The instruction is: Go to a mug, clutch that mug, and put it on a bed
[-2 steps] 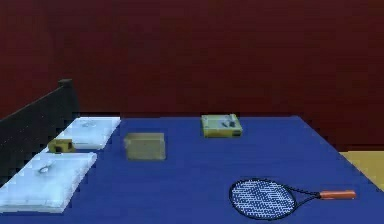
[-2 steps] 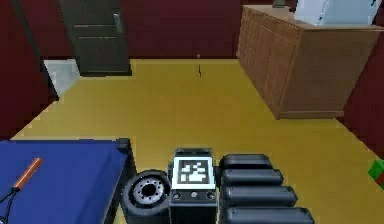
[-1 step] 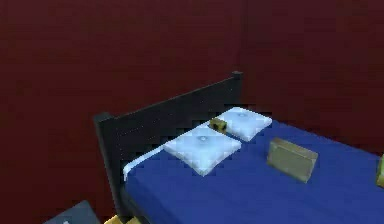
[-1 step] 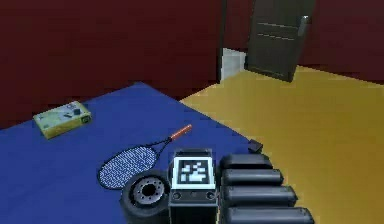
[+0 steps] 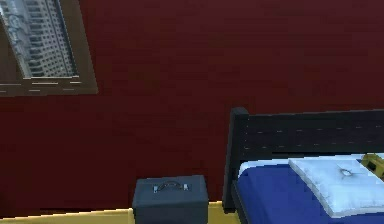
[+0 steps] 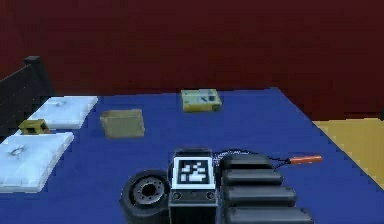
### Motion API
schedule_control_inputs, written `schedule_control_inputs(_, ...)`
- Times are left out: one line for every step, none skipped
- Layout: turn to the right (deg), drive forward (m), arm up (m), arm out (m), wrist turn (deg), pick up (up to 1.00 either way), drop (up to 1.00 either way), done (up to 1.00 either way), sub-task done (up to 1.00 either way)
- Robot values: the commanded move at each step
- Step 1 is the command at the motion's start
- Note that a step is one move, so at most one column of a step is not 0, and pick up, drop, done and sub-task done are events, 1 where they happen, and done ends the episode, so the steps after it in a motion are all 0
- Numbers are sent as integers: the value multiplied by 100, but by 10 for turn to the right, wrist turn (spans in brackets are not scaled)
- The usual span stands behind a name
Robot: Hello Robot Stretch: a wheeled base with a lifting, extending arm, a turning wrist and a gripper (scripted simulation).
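Forward view: a dark red wall (image 5: 200,80) has a window (image 5: 45,45) at upper left. At bottom centre a dark case (image 5: 170,200) stands on yellow floor (image 5: 60,216). The blue-covered bed (image 5: 275,195) with a white pillow (image 5: 340,180) fills the lower right.

Arm side view: the bed (image 6: 250,125) spans the middle. On it lie two pillows, a tan block (image 6: 123,123), a yellow-green box (image 6: 201,99) and a red-tipped stick (image 6: 298,158). The claw (image 6: 145,196) is a dark round lump at bottom centre. I cannot tell how far it is open, what it holds, or whether that lump includes the mug.
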Motion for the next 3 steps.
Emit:
schedule_control_inputs(0, 0, 0, 48, 0, 0, 0, 0, 0)
schedule_control_inputs(0, 0, 0, 0, 450, 0, 0, 0, 0)
schedule_control_inputs(0, 0, 0, 0, 450, 0, 0, 0, 0)
